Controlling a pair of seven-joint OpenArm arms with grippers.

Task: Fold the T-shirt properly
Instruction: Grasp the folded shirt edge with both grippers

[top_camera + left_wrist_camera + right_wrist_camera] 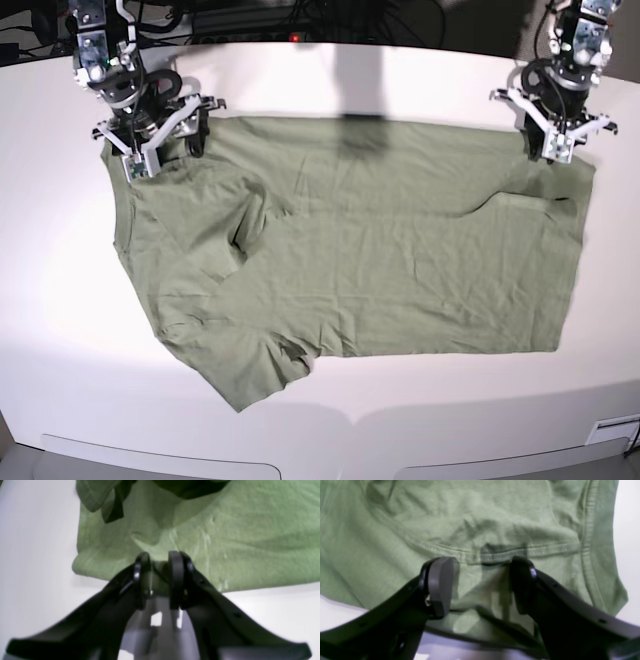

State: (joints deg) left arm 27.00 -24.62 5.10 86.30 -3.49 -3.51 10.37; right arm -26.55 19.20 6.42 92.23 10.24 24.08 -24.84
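Note:
The green T-shirt (380, 260) lies spread and wrinkled across the white table, with one sleeve folded over near the front left. In the base view my left gripper (557, 152) sits at the shirt's far right corner. Its wrist view shows the left gripper (160, 557) shut on a pinch of the T-shirt (250, 542) at its edge. My right gripper (165, 150) is at the far left corner. Seen from its wrist, the right gripper (481, 562) stands open, its fingers wide apart over the T-shirt (395, 530) near a stitched hem.
The white table (60, 300) shows bare around the shirt on all sides. Dark cables and equipment (300, 20) run along the far edge. The table's rounded front edge is near the bottom of the base view.

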